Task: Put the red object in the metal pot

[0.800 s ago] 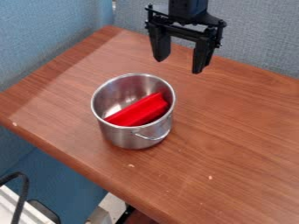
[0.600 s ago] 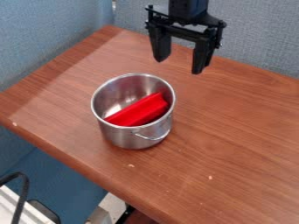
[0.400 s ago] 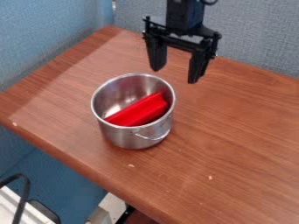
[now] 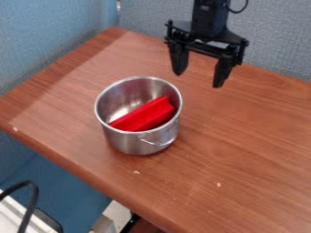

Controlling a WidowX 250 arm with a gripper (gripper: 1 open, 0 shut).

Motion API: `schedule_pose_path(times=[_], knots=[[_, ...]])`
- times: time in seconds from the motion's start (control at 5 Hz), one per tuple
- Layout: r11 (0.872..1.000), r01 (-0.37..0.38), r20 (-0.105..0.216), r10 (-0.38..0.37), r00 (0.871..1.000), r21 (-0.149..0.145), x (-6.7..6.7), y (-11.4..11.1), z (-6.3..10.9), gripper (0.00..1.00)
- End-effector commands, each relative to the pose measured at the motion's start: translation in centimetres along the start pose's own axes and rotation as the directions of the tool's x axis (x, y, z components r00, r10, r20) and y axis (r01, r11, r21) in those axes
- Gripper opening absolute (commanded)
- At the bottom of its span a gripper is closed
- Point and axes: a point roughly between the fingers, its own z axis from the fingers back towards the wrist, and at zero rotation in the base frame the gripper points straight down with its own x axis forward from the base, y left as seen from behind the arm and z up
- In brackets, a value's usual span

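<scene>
the red object [image 4: 145,114] is lying slanted inside the metal pot [image 4: 137,136], leaning on its wall because it is as long as the pot is wide, and the claw [image 4: 205,75] is hanging empty and spread wide behind the pot.

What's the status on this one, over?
Gripper open, empty, fingers above the table behind the pot. Red block lying inside the metal pot. Nothing in the way.

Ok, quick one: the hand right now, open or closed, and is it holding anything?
Hand: open, holding nothing; the flat red plastic block lies inside the round shiny steel pot.
</scene>
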Motion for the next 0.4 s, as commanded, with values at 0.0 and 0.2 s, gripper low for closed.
schedule_pose_path(times=[0.0,0.2], knots=[[1.0,-0.014,0.04,0.013,0.999,0.022,0.82,0.61,-0.4,1.0],[1.0,-0.012,0.035,0.012,0.999,0.01,1.13,0.85,-1.26,1.0]])
